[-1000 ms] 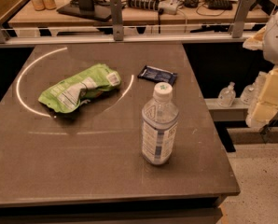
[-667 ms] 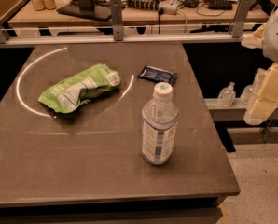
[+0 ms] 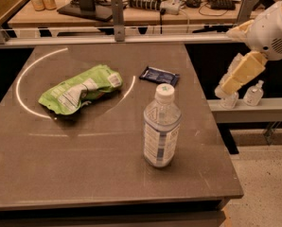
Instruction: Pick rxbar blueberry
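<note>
Here, a green chip bag [image 3: 79, 94] lies at the left of the table [image 3: 84, 174]. The rxbar blueberry [image 3: 159, 75] lies flat just behind the bottle [image 3: 162, 126]. The gripper [image 3: 224, 92] hangs beyond the table's right edge, well apart from the bar, fully open.

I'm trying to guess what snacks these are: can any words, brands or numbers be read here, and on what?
Nothing can be read.
The rxbar blueberry: faint light print, too blurred to read.
The green bag: white label panel, blurred.
The bottle: label print, too small.
The end effector, off the right edge of the table: no lettering visible.
</note>
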Robot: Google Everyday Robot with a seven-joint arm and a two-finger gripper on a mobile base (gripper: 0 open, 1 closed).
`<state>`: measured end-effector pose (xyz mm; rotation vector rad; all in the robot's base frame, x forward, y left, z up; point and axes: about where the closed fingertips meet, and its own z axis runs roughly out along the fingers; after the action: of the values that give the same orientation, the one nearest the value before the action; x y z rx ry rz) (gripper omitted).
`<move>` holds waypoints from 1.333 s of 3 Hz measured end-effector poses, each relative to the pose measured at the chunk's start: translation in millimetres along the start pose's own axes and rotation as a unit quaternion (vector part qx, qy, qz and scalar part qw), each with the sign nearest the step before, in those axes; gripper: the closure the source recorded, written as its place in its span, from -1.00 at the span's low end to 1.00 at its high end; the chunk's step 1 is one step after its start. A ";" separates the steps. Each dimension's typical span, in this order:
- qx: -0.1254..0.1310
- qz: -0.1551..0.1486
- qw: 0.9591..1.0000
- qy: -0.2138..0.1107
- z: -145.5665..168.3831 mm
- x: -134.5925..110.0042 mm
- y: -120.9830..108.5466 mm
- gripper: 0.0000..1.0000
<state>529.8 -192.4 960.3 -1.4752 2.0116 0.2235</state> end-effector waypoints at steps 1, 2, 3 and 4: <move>0.019 0.027 0.997 -0.073 44.1 -5.0 -37.4 -1.00; 0.018 0.026 0.997 -0.073 44.1 -5.1 -37.2 -1.00; 0.022 0.060 0.994 -0.090 61.2 -6.6 -39.9 -1.00; 0.023 0.092 0.989 -0.116 86.8 -13.1 -45.8 -1.00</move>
<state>606.9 -156.8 909.4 -1.1754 1.9478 0.4040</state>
